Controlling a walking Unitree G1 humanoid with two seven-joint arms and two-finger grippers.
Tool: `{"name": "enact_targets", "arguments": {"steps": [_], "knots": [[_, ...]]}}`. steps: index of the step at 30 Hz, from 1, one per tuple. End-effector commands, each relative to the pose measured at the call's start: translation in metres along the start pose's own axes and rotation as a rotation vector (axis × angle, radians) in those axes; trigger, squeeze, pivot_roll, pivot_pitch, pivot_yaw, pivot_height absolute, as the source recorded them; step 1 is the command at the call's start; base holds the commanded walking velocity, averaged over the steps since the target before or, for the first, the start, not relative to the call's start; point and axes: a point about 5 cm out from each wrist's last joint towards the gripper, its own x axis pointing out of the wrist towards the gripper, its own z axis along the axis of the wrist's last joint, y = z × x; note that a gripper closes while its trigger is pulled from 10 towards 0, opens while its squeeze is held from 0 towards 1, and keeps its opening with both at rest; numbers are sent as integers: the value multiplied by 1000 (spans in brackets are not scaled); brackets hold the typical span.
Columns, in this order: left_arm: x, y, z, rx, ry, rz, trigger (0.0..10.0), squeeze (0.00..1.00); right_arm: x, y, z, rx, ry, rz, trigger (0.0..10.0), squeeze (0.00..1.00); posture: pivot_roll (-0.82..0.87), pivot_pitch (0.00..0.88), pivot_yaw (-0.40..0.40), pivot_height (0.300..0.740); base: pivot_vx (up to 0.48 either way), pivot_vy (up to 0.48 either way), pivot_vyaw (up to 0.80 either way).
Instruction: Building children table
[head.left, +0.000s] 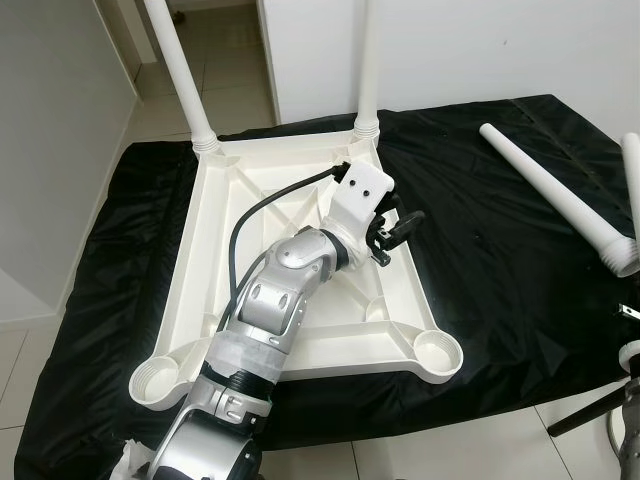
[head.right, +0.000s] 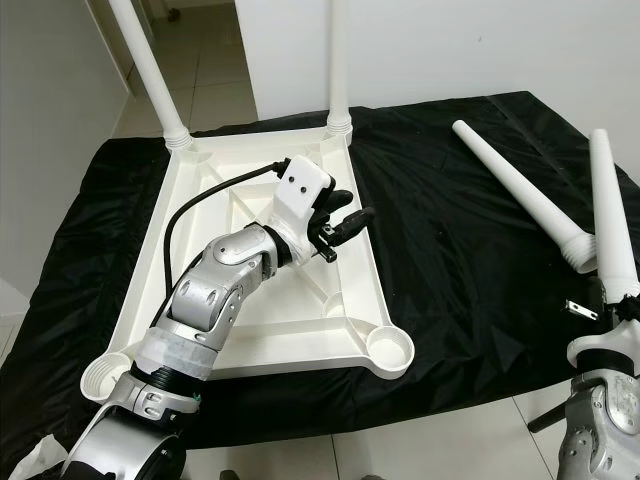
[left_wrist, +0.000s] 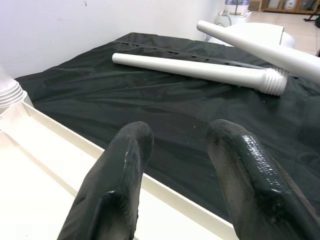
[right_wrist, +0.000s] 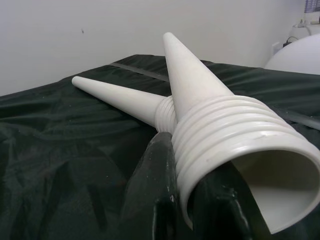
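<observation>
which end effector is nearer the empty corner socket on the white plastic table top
Left. The left end effector hovers over the upturned white plastic table top's edge, near the empty socket; the right end effector is off at the black sheet's edge.

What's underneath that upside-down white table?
A black cloth lies under the upturned tabletop, spreading past it on every side. Whatever the cloth rests on is covered; tiled floor shows beyond its edges.

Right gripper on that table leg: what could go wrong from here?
1. The right gripper pinches the held leg only at its threaded end, so the long taper may swing or slip.
2. The loose leg lies touching it and could roll.
3. The left gripper, open over the tabletop rim, may block the empty socket.
</observation>
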Motion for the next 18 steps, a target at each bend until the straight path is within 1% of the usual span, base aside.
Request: {"name": "enact_targets", "arguments": {"steps": [1,3,7,9,10,12,15,16,17,18], "knots": [[3,1,2,-12,-14,90,10000,0,-6,-5,-14,-2,61,-29,10000,0,-202,35,68,740,0,0,0],[3,2,2,-11,-15,92,10000,0,-9,-10,-18,22,44,-49,10000,0,-202,38,73,740,0,0,0],[3,3,3,-11,-16,94,10000,0,-10,-11,-18,52,12,-53,10000,0,-201,41,74,740,0,0,0],[4,3,4,-11,-18,94,10000,0,-12,-13,-12,107,-60,-49,10000,0,-199,41,73,740,0,0,0],[4,3,4,-11,-19,95,10000,0,-12,-15,-9,162,-84,-61,10000,0,-199,43,73,740,0,0,0],[4,3,4,-10,-19,96,10000,0,-13,-17,-7,218,-103,-77,10000,0,-199,43,73,740,0,0,0],[4,4,5,-14,-19,98,10000,0,-12,-20,-11,164,-72,-93,10000,0,-202,45,76,740,0,0,0],[4,4,5,-14,-19,98,10000,0,-12,-20,-11,164,-72,-93,10000,0,-202,45,76,740,0,0,0],[5,4,5,-15,-21,99,10000,0,-13,-20,-15,137,-37,-78,10000,0,-200,47,75,740,0,0,0],[5,4,5,-15,-21,99,10000,0,-13,-20,-15,137,-37,-78,10000,0,-200,47,75,740,0,0,0]]}}
